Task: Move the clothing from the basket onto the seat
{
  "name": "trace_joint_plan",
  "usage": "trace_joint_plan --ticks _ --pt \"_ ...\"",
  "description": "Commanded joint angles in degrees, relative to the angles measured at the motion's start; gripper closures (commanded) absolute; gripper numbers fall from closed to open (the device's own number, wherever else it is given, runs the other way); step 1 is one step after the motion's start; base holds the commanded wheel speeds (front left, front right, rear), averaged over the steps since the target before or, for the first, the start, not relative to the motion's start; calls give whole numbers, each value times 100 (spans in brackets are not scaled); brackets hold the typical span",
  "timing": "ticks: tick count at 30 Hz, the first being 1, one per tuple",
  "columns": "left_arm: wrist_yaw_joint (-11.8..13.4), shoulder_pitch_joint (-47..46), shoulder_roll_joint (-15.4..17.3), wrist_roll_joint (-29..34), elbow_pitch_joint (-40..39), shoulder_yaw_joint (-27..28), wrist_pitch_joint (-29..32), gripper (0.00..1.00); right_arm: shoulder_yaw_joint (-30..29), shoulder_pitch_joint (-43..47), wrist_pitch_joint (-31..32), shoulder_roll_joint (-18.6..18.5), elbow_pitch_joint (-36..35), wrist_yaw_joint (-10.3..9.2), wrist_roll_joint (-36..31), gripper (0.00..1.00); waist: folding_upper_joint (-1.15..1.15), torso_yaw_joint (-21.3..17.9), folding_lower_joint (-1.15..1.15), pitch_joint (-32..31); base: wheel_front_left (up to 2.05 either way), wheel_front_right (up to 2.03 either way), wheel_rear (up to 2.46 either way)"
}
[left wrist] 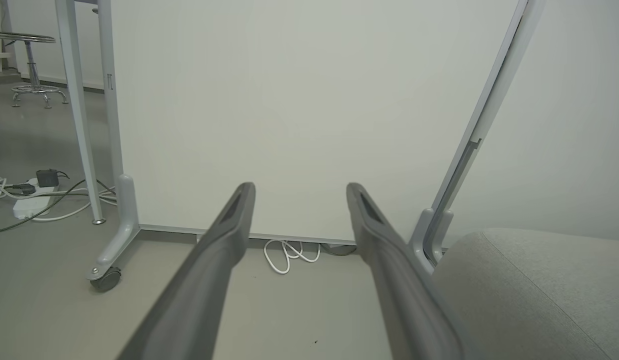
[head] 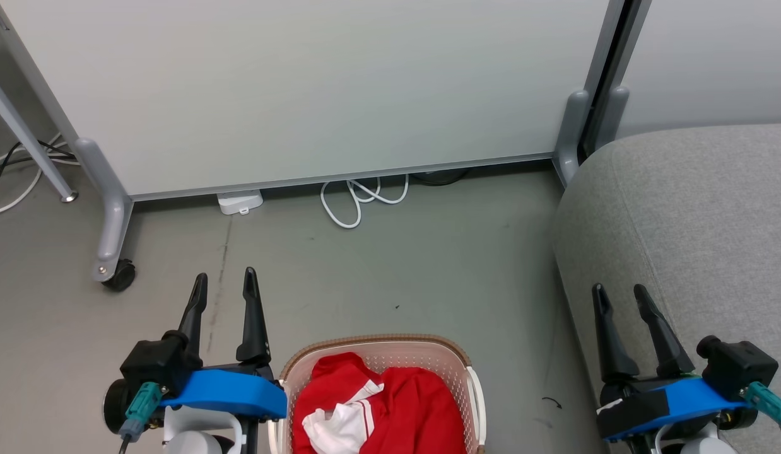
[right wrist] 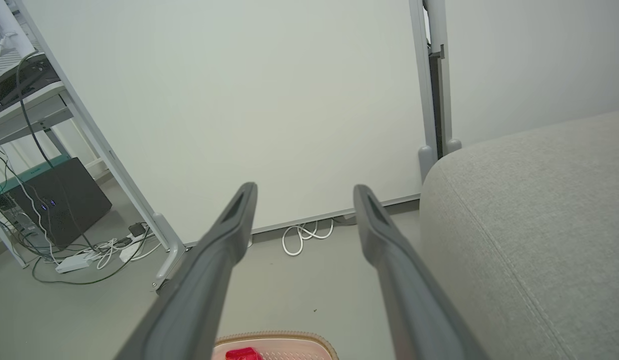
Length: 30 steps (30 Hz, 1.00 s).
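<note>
1. The left gripper (head: 225, 274) hovers above the floor (head: 428, 265) just left of the basket (head: 378, 341), its fingers spread wide and empty.
2. The right gripper (head: 617, 288) is equally wide and empty, at the rounded edge of the seat (head: 693, 214).
3. The clothing (head: 397, 410) (plain red plus a white-striped piece) lies bunched inside the basket, between the two grippers.

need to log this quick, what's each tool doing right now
left tool: open, holding nothing
right tool: open, holding nothing
</note>
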Motion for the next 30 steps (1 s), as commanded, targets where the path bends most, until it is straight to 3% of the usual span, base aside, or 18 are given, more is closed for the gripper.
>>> trace_joint_plan --ticks 1,16,30 --pt "23 -117 24 161 -27 -27 -52 0 16 -86 -56 -43 -46 12 -172 0 0 2 0 5 0 0 0" --pt "-6 -144 21 784 54 -144 -224 0 92 -91 -229 -45 -54 13 -879 0 0 20 0 41 0 0 0" --pt "-85 -192 20 942 228 -237 -360 0 156 -89 -371 -47 -22 15 -1398 0 0 36 0 88 0 0 0"
